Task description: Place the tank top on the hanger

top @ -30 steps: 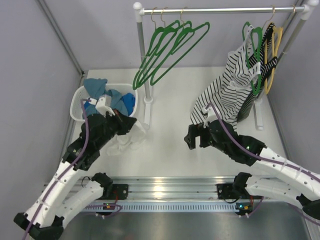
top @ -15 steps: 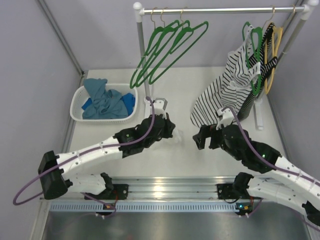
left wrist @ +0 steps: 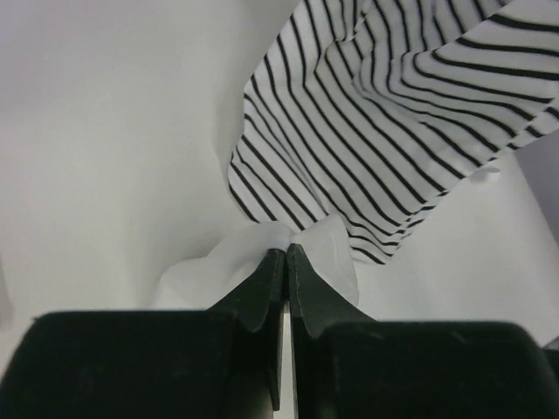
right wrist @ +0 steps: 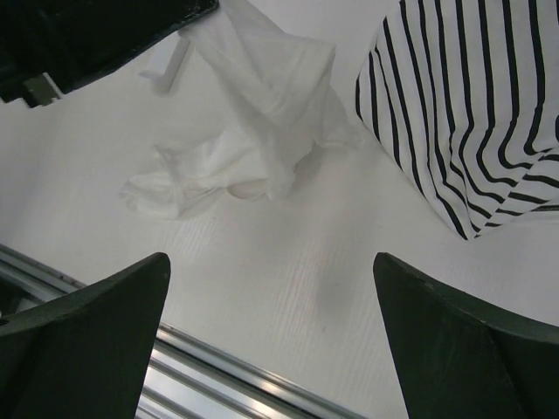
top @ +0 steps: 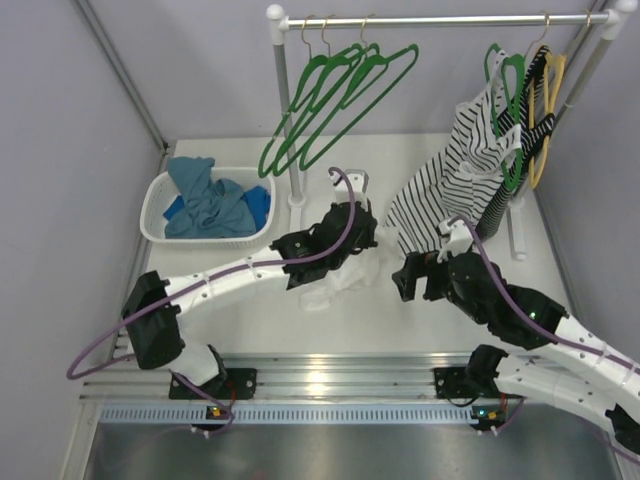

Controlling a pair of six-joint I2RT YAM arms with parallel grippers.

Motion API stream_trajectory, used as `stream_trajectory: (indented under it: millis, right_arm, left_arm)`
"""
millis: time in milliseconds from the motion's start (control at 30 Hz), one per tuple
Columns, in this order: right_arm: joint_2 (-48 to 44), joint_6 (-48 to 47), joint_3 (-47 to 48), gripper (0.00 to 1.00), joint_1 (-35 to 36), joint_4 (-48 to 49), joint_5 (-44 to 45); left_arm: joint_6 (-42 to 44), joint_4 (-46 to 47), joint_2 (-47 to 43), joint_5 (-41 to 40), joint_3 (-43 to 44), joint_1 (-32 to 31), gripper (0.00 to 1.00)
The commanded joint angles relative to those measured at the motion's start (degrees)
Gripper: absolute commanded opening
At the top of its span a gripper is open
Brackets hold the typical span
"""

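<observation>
The white tank top (top: 345, 278) hangs bunched from my left gripper (top: 362, 243) at the table's middle, its lower part trailing on the table. In the left wrist view the jaws are shut on its thin white cloth (left wrist: 327, 249), the gripper (left wrist: 286, 250) pointing toward the striped top. In the right wrist view the tank top (right wrist: 262, 122) drapes down from the left gripper at upper left. My right gripper (top: 408, 280) is open and empty just right of it, its fingers (right wrist: 96, 314) spread wide over bare table. Several green hangers (top: 335, 100) hang on the rail at the back left.
A black-and-white striped top (top: 455, 175) hangs on a green hanger at the rail's right, beside a yellow hanger (top: 550, 110). A white basket (top: 155, 215) with blue garments (top: 210, 200) stands at the left. The rack's post (top: 285, 110) stands behind the left gripper.
My left gripper has carried the tank top from beside the basket rightward to the table's middle. My right gripper has shifted slightly right and stays open.
</observation>
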Motion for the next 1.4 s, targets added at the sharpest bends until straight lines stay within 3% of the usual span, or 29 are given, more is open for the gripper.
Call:
stream_trajectory:
  millis: [0, 100, 267, 367, 467, 633, 733, 767, 900, 1033, 1100, 1233, 1367]
  right_arm:
    - [1.54, 0.49, -1.32, 1.0, 0.5, 1.87, -0.76]
    - [2.78, 0.49, -2.55, 1.0, 0.5, 3.1, -1.64]
    - [4.53, -0.39, -4.84, 0.88, 0.5, 6.26, -4.54]
    - [6.99, -0.74, -6.24, 0.78, 0.5, 7.84, -7.08]
    - [9.88, -1.0, -8.0, 0.67, 0.5, 10.65, -9.11]
    - [13.76, -2.49, -9.41, 0.6, 0.67, 15.31, -10.96]
    - [15.78, -4.77, -9.59, 0.59, 0.67, 18.82, -12.01]
    - [17.09, -5.3, -9.59, 0.58, 0.67, 19.79, -12.54]
    - [20.79, -8.82, -9.59, 0.52, 0.67, 24.36, -14.47]
    - [25.96, -11.89, -9.76, 0.36, 0.67, 28.58, -16.32]
    - [27.56, -12.51, -9.94, 0.33, 0.67, 29.64, -17.2]
    - [31.42, -14.36, -9.85, 0.33, 0.67, 32.8, -18.25]
    - [36.34, -16.47, -8.8, 0.4, 0.67, 35.27, -18.52]
  left_arm:
    - [-0.73, -1.51, 4.13, -2.66, 2.37, 1.51, 0.07]
    - [-2.75, -3.97, 7.12, -2.66, 3.33, 3.97, 0.15]
    - [-3.98, -9.77, 12.83, -4.49, 7.73, 7.32, 0.19]
    - [-5.92, -12.76, 14.51, -5.56, 8.79, 9.07, 0.15]
    - [-8.11, -14.96, 15.12, -7.93, 8.35, 10.22, 0.02]
    - [-9.53, -14.71, 14.25, -8.12, 4.84, 11.54, 0.0]
    - [-8.31, -12.17, 13.46, -6.28, 2.65, 11.71, 0.13]
    - [-8.12, -11.46, 13.02, -6.09, 1.68, 11.71, 0.26]
    - [-8.38, -11.54, 11.0, -6.62, -1.49, 11.71, 0.39]
    - [-9.35, -11.45, 8.71, -6.7, -5.09, 11.71, 0.41]
    - [-10.14, -11.36, 6.87, -6.62, -7.46, 11.71, 0.41]
    - [-11.11, -11.71, 4.32, -7.05, -11.07, 11.71, 0.45]
    - [-13.04, -12.5, 2.56, -6.88, -13.71, 11.71, 0.45]
